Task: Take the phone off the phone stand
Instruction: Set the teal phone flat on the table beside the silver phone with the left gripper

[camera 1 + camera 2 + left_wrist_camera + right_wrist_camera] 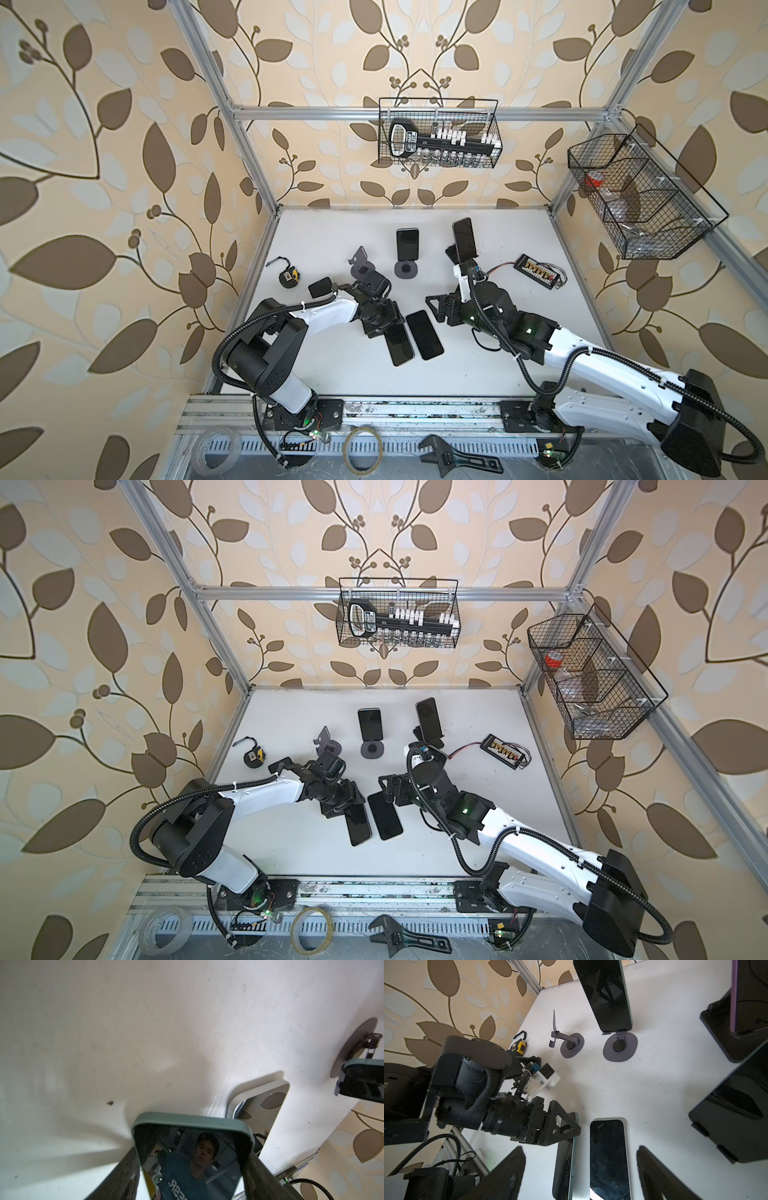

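**Item:** green-cased phone (401, 347). It is off its stand, low over the surface (332, 374) toward the front, and clamped at its far end in the closed left pincer (384, 326).

**Axis:** the long side runs straight out from that pincer toward the front rail. It lies parallel to and just beside a white-edged phone (424, 335) that rests flat, screen up.

**Contact with the surface:** cannot be told.

**Empty stand** (361, 268): grey with a round base, just behind the left wrist. It is probably the one vacated.

**Right pincer** (580, 1148): jaws wide apart and holding nothing, above the two low phones.

**Other stock:**
- Centre phone (407, 245), upright on a round-based stand (406, 269).
- Right-hand phone (464, 239), on a black stand (726, 1039) close behind the right wrist. The right arm is the nearer one to it.

**Coming move (judged):** set-down and release by the left arm. The phone lies directly ahead of the pincer, so backing off along the phone's axis should clear it without nudging its neighbour.

**View notes:**
- The left wrist view alone shows the case pinched between both fingers (266, 1178). In both top views the wrist hides that grip.
- The right wrist view alone shows the phone's buttoned side edge, which suggests it is rolled off flat.
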You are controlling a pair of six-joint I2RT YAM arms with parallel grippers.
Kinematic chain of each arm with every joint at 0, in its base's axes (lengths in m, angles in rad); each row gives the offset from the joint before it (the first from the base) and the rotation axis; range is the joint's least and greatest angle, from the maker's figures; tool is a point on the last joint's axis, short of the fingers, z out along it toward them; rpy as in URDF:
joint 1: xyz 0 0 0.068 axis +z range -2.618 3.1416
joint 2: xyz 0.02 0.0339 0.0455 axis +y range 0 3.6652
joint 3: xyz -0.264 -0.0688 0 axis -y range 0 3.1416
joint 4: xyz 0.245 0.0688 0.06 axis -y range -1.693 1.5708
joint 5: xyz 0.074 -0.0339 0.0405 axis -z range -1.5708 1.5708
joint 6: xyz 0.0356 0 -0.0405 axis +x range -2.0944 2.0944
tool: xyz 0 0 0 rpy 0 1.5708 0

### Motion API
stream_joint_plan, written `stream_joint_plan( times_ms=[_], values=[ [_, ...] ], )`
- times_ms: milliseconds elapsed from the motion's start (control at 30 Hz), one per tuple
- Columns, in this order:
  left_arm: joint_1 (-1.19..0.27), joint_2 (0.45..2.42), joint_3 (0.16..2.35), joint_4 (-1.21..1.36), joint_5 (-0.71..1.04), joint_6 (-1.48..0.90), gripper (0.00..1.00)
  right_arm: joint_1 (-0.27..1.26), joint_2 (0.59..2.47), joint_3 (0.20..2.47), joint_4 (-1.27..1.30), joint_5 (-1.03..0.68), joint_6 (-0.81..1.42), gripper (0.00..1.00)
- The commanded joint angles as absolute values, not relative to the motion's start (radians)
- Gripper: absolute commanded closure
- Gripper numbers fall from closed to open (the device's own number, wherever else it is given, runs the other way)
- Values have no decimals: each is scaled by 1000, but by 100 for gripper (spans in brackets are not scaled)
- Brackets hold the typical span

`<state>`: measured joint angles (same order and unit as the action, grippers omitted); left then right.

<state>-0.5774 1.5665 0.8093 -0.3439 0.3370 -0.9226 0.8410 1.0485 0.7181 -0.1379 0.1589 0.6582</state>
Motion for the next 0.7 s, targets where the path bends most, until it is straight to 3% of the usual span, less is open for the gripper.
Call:
stream_joint_plan(
  times_ms=[0, 200, 400, 667],
  values=[
    [-589, 1618, 789, -389, 297, -909, 92, 835, 1018, 700, -138, 187, 661, 14],
    [-594, 1628, 788, -398, 322, -917, 85, 829, 995, 690, -142, 193, 658, 14],
    [-604, 1633, 789, -420, 317, -910, 62, 829, 986, 682, -143, 200, 661, 13],
    [-607, 1604, 771, -467, 261, -911, 62, 828, 979, 678, -146, 203, 660, 12]
  ],
)
